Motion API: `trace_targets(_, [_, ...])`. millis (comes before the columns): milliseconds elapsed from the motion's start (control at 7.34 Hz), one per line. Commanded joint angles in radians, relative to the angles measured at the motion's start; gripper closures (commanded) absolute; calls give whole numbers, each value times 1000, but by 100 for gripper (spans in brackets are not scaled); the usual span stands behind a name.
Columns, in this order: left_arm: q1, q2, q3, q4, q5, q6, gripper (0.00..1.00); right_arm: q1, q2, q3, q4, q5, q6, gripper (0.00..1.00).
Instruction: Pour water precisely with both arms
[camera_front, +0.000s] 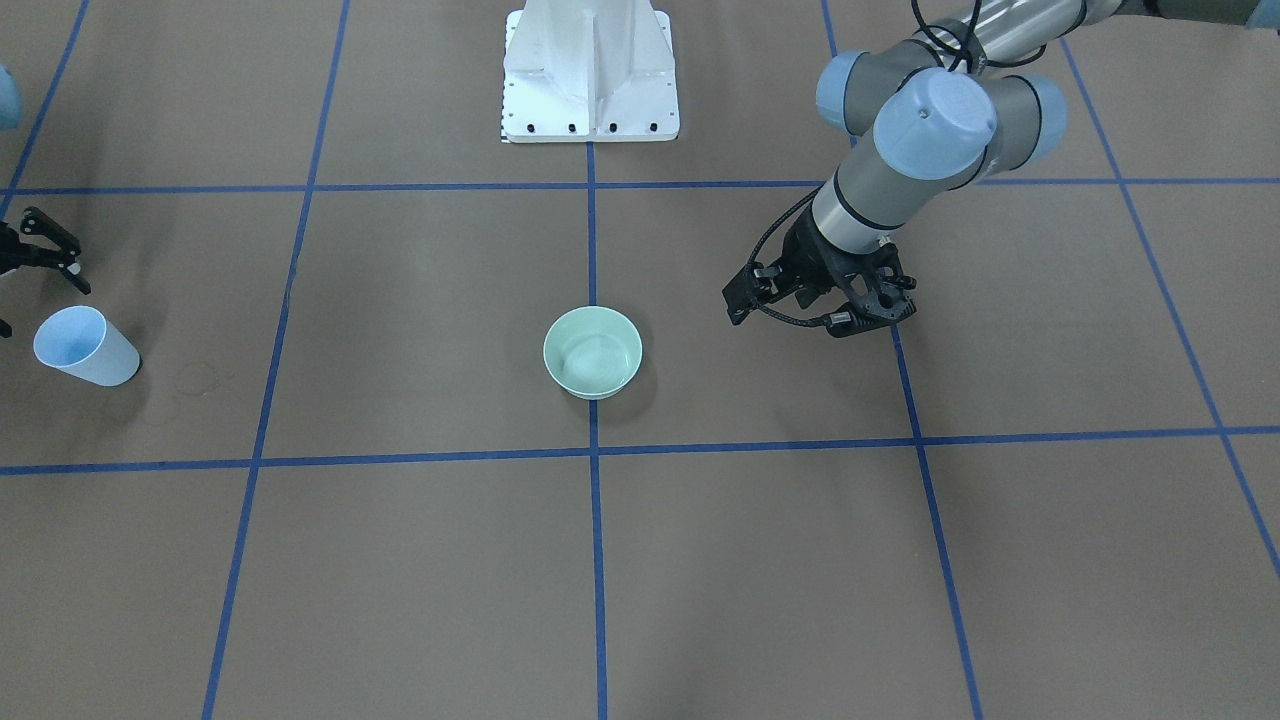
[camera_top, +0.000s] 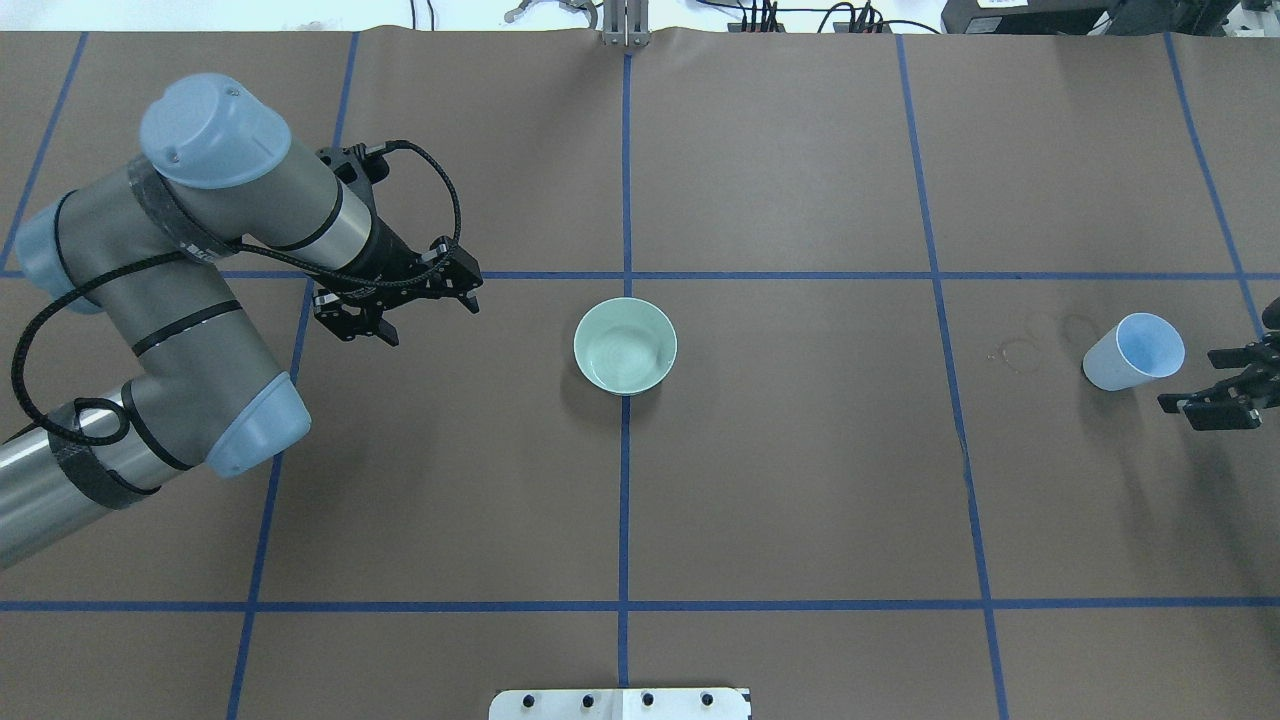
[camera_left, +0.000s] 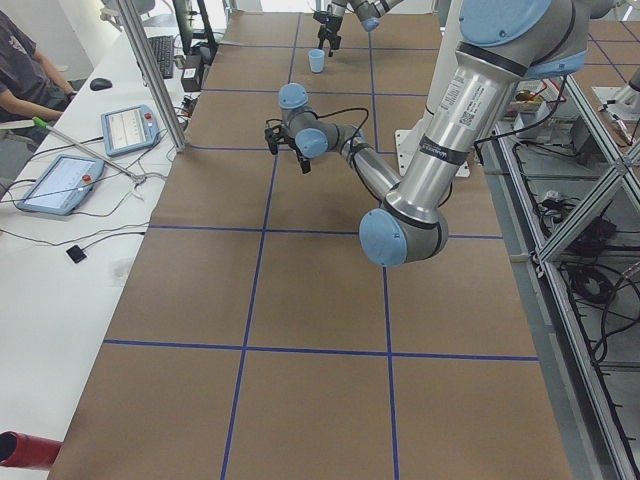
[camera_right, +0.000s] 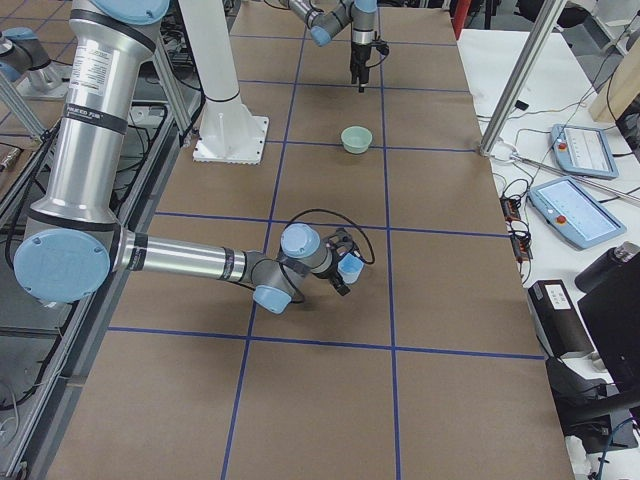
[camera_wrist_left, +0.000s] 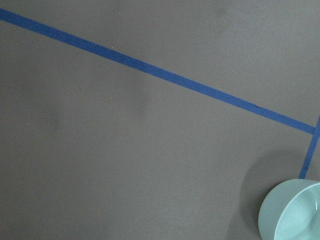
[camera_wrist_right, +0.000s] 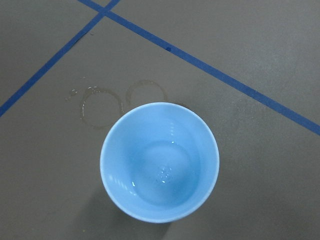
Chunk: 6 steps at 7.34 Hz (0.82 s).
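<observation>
Pouring appears not to have begun. The blue cup (camera_top: 1133, 352) stands free on the worktop (camera_top: 800, 480), with only a film of water (camera_wrist_right: 162, 172) inside; the green bowl (camera_top: 625, 346) looks empty. Right hand (camera_top: 1222, 385): wide, empty, just beside the cup. Left hand (camera_top: 430, 305): near the bowl, wide open.

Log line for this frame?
left fingers open, beside bowl | right fingers open, by cup, no grasp | cup upright | no pour
</observation>
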Motion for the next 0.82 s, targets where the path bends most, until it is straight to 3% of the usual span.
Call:
trace_targets(0, [-2,0,0,0,0,0,0,-27,21,-18,2,-23,30,2])
trace_targets(681, [-11,0,-9,0,-2,0,0,-44,54,-61,93,-48,93,4])
